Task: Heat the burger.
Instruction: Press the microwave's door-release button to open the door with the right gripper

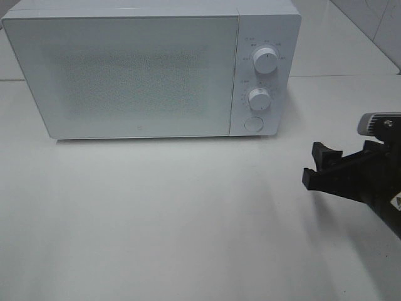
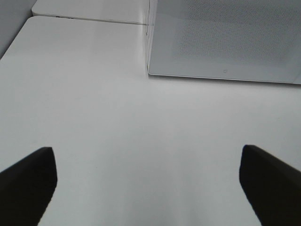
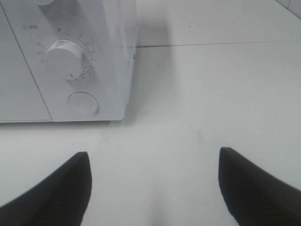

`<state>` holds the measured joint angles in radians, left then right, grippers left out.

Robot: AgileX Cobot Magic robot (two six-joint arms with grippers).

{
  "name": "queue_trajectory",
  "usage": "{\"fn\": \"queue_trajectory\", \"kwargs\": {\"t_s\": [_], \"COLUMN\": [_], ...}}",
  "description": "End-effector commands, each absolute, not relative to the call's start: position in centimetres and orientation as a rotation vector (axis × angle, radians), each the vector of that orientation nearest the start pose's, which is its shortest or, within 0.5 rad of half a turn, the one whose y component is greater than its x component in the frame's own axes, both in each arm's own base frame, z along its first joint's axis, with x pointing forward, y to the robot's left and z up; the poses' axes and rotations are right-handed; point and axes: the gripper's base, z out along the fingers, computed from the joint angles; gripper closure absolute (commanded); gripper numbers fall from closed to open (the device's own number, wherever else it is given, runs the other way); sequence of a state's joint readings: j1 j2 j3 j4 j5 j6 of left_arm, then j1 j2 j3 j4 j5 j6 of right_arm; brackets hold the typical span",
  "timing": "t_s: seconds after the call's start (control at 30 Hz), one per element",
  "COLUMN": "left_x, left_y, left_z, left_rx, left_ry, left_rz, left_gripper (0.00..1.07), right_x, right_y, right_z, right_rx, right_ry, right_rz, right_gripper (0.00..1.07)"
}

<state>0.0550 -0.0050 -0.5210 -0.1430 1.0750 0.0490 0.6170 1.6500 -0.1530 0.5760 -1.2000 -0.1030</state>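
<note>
Nearby, shut microwave (image 1: 125,69), right tool (image 1: 314,164) spread

The microwave (image 1: 125,75) stands at the back of the worktop (image 1: 156,219). On its right side, the upper knob (image 1: 265,61) sits above the lower knob (image 1: 258,98), with the button (image 1: 252,123) below. The right gripper (image 1: 315,165) is in front of it, further right.

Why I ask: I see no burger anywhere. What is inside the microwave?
The microwave has its door shut. The speckled window shows only a pale blur, with no shape behind it. Whether the burger sits inside cannot be seen, as the door covers everything.
</note>
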Motion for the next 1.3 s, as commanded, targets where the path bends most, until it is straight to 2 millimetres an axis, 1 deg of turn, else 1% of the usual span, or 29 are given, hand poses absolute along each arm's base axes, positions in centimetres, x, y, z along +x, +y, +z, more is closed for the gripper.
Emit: {"fn": "queue_trajectory", "kwargs": {"t_s": [0.03, 0.1, 0.13, 0.2, 0.23, 0.3, 0.4, 0.47, 0.73, 0.8, 0.83, 0.9, 0.93, 0.97, 1.0, 1.03, 1.07, 1.1, 1.13, 1.17, 1.2, 1.23, 1.27, 1.3], "left_x": [-1.0, -1.0, -1.0, -1.0, -1.0, -1.0, -1.0, -1.0, -1.0, -1.0, -1.0, -1.0, -1.0, -1.0, -1.0, -1.0, -1.0, -1.0, -1.0, -1.0, -1.0, -1.0, -1.0, -1.0], "left_y": [-1.2, -1.2, -1.2, -1.2, -1.2, -1.2, -1.2, -1.2, -1.2, -1.2, -1.2, -1.2, -1.2, -1.2, -1.2, -1.2, -1.2, -1.2, -1.2, -1.2, -1.2, -1.2, -1.2, -1.2], "left_z": [28.2, 28.2, 28.2, 28.2, 28.2, 28.2, 28.2, 28.2, 28.2, 28.2, 28.2, 28.2, 28.2, 28.2, 28.2, 28.2, 28.2, 28.2, 28.2, 28.2, 28.2, 28.2, 28.2, 28.2], "left_rx": [0.0, 0.0, 0.0, 0.0, 0.0, 0.0, 0.0, 0.0, 0.0, 0.0, 0.0, 0.0, 0.0, 0.0, 0.0, 0.0, 0.0, 0.0, 0.0, 0.0, 0.0, 0.0, 0.0, 0.0], "left_ry": [2.012, 2.012, 2.012, 2.012, 2.012, 2.012, 2.012, 2.012, 2.012, 2.012, 2.012, 2.012, 2.012, 2.012, 2.012, 2.012, 2.012, 2.012, 2.012, 2.012, 2.012, 2.012, 2.012, 2.012], "left_rz": [-0.102, -0.102, -0.102, -0.102, -0.102, -0.102, -0.102, -0.102, -0.102, -0.102, -0.102, -0.102, -0.102, -0.102, -0.102, -0.102, -0.102, -0.102, -0.102, -0.102, -0.102, -0.102, -0.102, -0.102], "left_gripper": [0.09, 0.09, 0.09, 0.09, 0.09, 0.09, 0.09, 0.09, 0.09, 0.09, 0.09, 0.09, 0.09, 0.09, 0.09, 0.09, 0.09, 0.09, 0.09, 0.09, 0.09, 0.09, 0.09, 0.09], "right_x": [19.3, 19.9, 19.9, 20.4, 20.4, 20.7, 20.8, 21.2, 21.7, 21.9, 21.9, 22.2, 22.2, 22.2, 22.3, 22.3, 22.3, 22.3, 22.3, 22.3, 22.3, 22.3, 22.3, 22.3], "right_y": [8.9, 11.0, 11.0, 12.3, 12.3, 13.3, 13.5, 14.6, 15.2, 15.5, 15.5, 15.7, 15.7, 15.8, 15.8, 15.8, 15.8, 15.8, 15.8, 15.8, 15.8, 15.8, 15.8, 15.8], "right_z": [14.1, 13.9, 13.9, 13.7, 13.7, 13.5, 13.5, 13.3, 13.6, 13.8, 13.8, 14.0, 14.0, 14.1, 14.1, 14.1, 14.1, 14.1, 14.1, 14.1, 14.1, 14.1, 14.1, 14.1], "right_rx": [-0.103, -0.163, -0.163, -0.169, -0.169, -0.153, -0.15, -0.165, -0.145, -0.092, -0.092, 0.059, 0.059, 0.114, 0.223, 0.223, 0.289, 0.422, 0.422, 0.499, 0.646, 0.646, 0.7, 0.7], "right_ry": [1.742, 1.732, 1.732, 1.734, 1.734, 1.737, 1.741, 1.758, 1.755, 1.753, 1.753, 1.75, 1.75, 1.748, 1.743, 1.743, 1.738, 1.724, 1.724, 1.712, 1.682, 1.682, 1.669, 1.669], "right_rz": [0.032, 0.06, 0.06, 0.076, 0.076, 0.076, 0.078, 0.083, 0.109, 0.157, 0.157, 0.287, 0.287, 0.335, 0.425, 0.425, 0.48, 0.589, 0.589, 0.652, 0.77, 0.77, 0.813, 0.813], "right_gripper": [0.36, 0.36, 0.36, 0.36, 0.36, 0.36, 0.36, 0.36, 0.36, 0.37, 0.37, 0.42, 0.42, 0.44, 0.49, 0.49, 0.52, 0.59, 0.59, 0.62, 0.69, 0.69, 0.73, 0.73]}}
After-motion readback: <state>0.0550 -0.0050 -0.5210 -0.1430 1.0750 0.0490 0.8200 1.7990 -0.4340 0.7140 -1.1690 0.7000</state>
